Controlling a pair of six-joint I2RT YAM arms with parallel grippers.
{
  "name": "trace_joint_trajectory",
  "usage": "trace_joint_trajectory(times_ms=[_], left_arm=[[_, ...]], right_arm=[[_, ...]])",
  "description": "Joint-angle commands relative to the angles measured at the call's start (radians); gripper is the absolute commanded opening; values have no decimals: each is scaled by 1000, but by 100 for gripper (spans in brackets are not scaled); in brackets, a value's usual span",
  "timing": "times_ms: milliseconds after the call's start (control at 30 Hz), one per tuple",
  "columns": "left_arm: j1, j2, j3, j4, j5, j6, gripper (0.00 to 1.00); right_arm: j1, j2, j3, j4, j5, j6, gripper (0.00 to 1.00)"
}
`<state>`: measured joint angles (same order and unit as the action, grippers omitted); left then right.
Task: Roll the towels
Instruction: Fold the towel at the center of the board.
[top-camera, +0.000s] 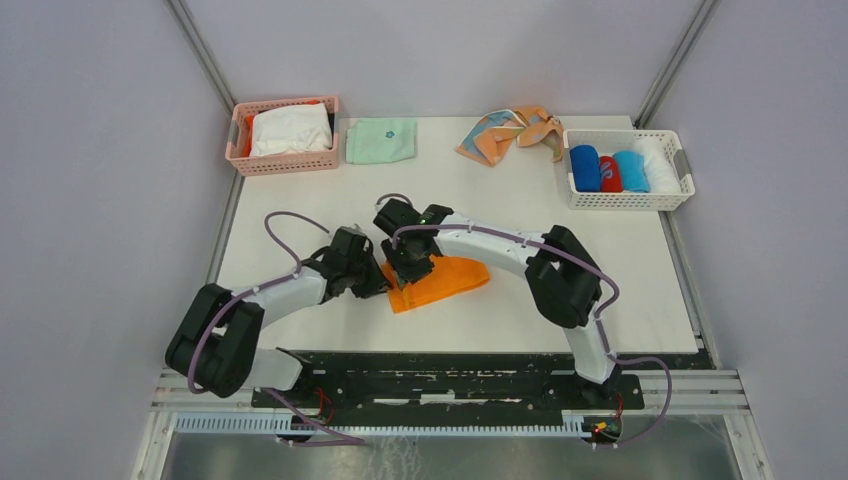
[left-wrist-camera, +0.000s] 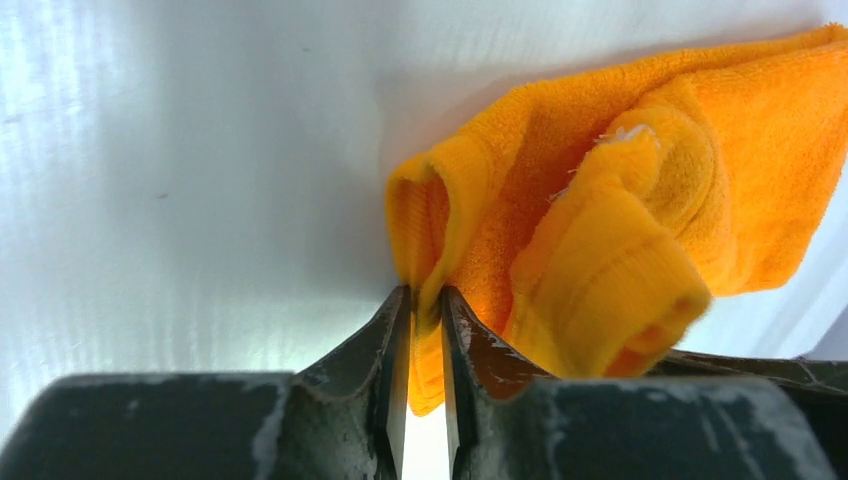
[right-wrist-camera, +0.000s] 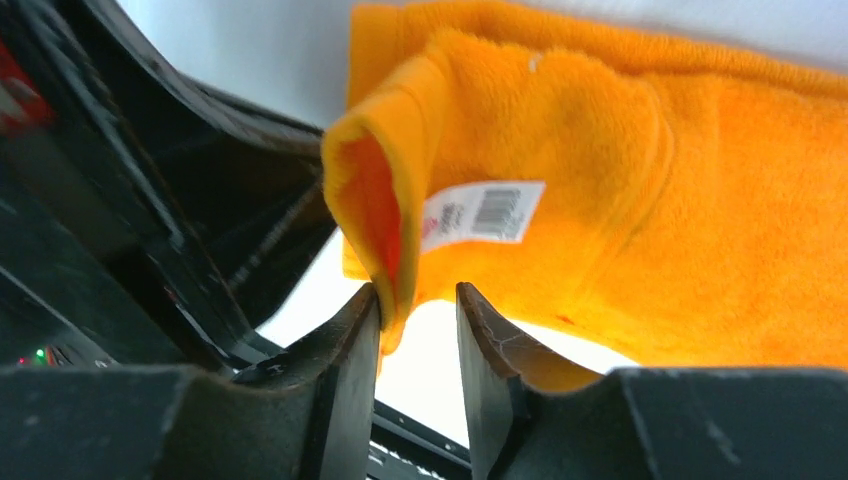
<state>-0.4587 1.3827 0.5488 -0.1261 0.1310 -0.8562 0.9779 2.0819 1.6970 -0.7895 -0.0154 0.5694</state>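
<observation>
**Item:** bright orange terry-cloth towel (top-camera: 450, 282), small and soft.

**Location:** middle of the white table (top-camera: 560, 270), between the two wrists, loosely doubled over itself.

**Left gripper** (left-wrist-camera: 425, 300): pressed almost together, pinching a hemmed fold of the orange towel.

**Right gripper** (right-wrist-camera: 418, 300): jaws spread. A folded edge bearing a white barcode label (right-wrist-camera: 483, 213) rests against one finger but is not clamped (bare table shows through the gap).

**Handling, as judged:** light and limp, with no stiffness. It should sag and bunch wherever unsupported. The pile should grip rather than slip. Not fragile.

**Best hold:** the stitched hem, at both ends of one short edge, so a roll starts even.

**Also listed:**
- peach patterned cloth towel (top-camera: 510, 132), crumpled at the far edge
- royal blue towel (top-camera: 585, 168), rolled, in the white plastic basket (top-camera: 625, 203)
</observation>
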Motion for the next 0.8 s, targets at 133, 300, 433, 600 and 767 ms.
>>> trace_joint_trajectory(times_ms=[133,300,433,600,767], left_arm=[[-4,-148,-8,-135,-121,-37,34],[-4,-279,14,-258,-215,-28,49],[-6,-357,66,-332,-242,-11,54],[-71,-369,147,-319,-196,-30,54],[-111,-282,133,-163,-105,-42,48]], right_arm=[[-50,-284,-187,73,-34,-41,48],[-184,-458,-428,254,-172,-31,48],[-290,-555,-586,397,-264,-3,47],[-370,-584,-715,573,-367,37,45],[-422,-551,-804,692,-410,73,42]])
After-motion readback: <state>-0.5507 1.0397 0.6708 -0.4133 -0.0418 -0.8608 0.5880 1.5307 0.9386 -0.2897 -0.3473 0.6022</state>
